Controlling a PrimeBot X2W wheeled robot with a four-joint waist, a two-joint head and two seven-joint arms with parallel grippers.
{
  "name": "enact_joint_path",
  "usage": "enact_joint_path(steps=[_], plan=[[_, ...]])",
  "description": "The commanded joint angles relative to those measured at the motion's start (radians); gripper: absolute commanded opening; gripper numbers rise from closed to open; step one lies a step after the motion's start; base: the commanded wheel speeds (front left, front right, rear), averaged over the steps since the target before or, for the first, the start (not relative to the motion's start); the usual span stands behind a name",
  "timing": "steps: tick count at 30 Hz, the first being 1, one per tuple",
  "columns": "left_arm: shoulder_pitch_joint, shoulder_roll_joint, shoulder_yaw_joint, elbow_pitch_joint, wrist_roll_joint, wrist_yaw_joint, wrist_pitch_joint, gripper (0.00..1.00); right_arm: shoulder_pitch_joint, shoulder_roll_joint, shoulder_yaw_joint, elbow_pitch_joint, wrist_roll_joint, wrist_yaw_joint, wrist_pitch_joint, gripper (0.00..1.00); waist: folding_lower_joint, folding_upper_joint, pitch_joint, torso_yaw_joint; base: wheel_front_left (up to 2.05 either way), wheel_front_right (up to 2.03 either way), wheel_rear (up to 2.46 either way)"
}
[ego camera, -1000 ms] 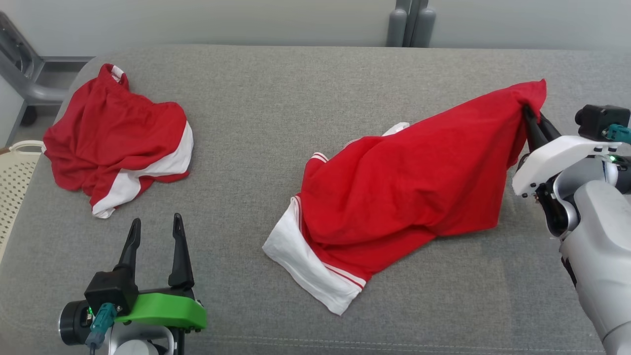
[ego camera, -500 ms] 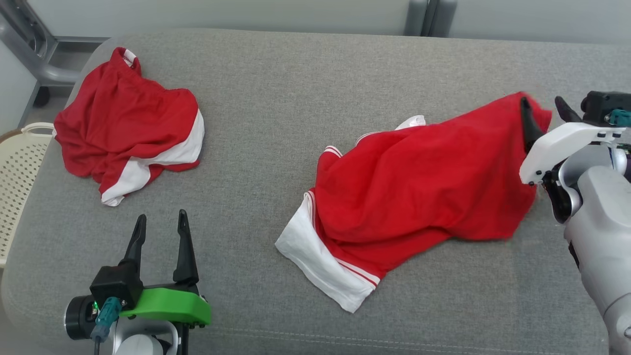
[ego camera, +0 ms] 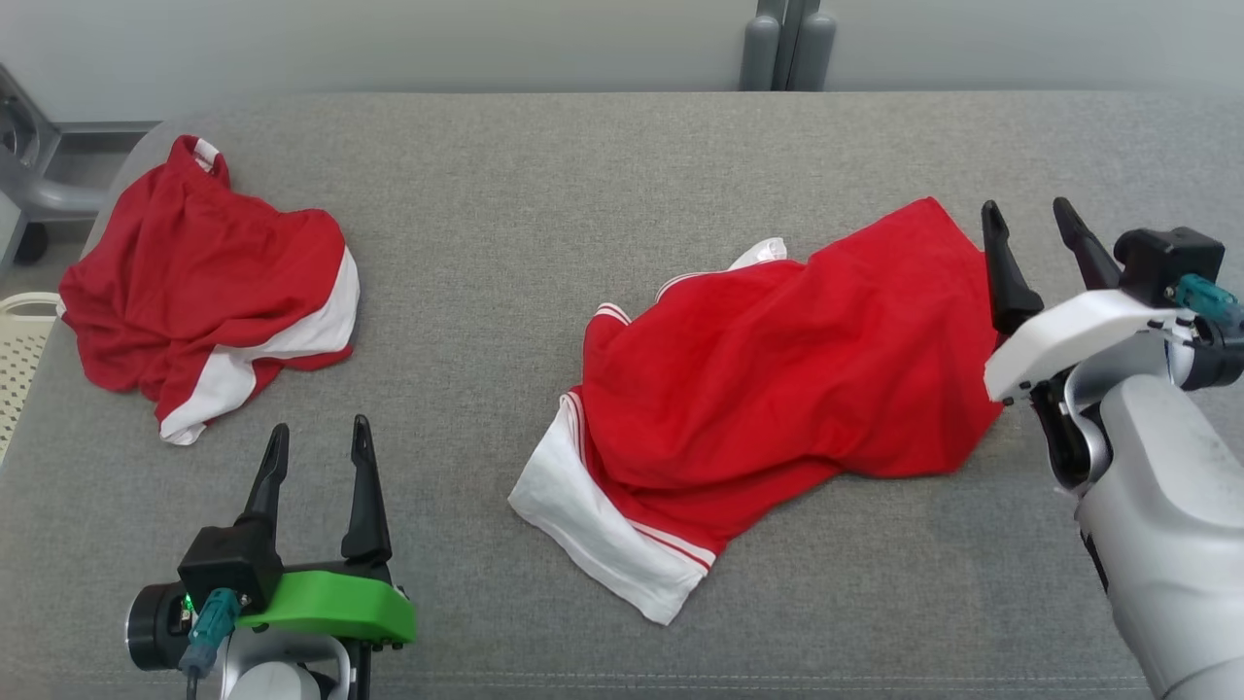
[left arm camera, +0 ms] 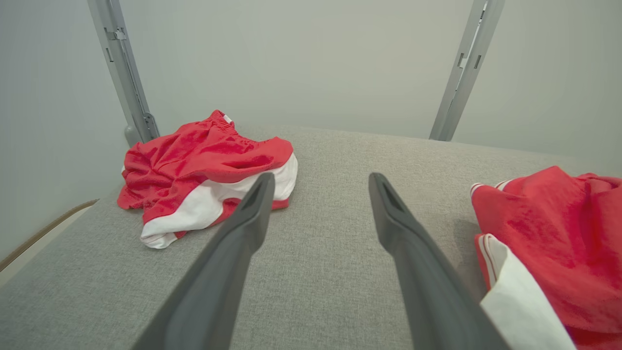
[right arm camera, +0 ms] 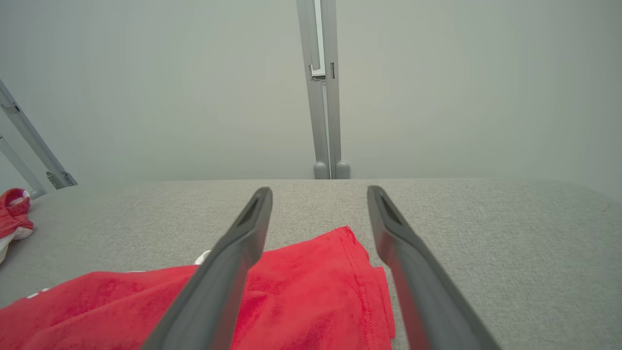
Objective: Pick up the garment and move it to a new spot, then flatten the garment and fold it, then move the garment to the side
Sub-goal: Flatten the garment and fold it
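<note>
Release done: right pincer (ego camera: 1025, 207) dropped corner of red-and-white shorts (ego camera: 777, 389) a sec ago. Fingers now spread wide, empty, hovering by that corner. Shorts slumped, rumpled, centre-right on grey tabletop (ego camera: 583, 194). Left pincer (ego camera: 321, 425) open, idle. Move looks finished, flattening next imo.

Basket (ego camera: 16, 369) cut off at L edge, garment (right arm camera: 311, 291) by btm edge.

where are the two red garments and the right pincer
middle garment (ego camera: 777, 389), head view, on the red cloth near its centre
left garment (ego camera: 194, 253), head view, on its bunched red middle
right pincer (ego camera: 1025, 206), head view, midway between its two open fingertips
</note>
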Motion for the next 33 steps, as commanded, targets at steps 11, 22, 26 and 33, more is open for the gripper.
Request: enact_joint_path(steps=[11,22,26,33], plan=[[0.028,0.000,0.015,-0.012,0.015,-0.004,-0.003,1.00,0.294,0.083,-0.061,-0.341,-0.084,0.000,-0.004,1.00,0.0000,0.0000,-0.051,-0.040,0.00,0.00,0.00],[0.052,0.000,0.012,-0.015,0.024,0.001,-0.003,1.00,0.496,0.165,-0.134,-0.503,-0.159,0.000,-0.004,1.00,0.0000,0.0000,-0.083,-0.059,0.00,0.00,0.00],[0.053,0.000,0.002,-0.015,0.037,-0.011,-0.003,1.00,0.517,0.178,-0.137,-0.513,-0.168,0.000,-0.004,1.00,0.0000,0.0000,-0.084,-0.069,0.00,0.00,0.00],[0.010,0.004,-0.062,0.033,0.064,-0.070,-0.003,1.00,0.506,0.185,-0.127,-0.506,-0.166,0.000,-0.004,1.00,0.0000,0.0000,-0.083,-0.094,0.00,0.00,0.00]])
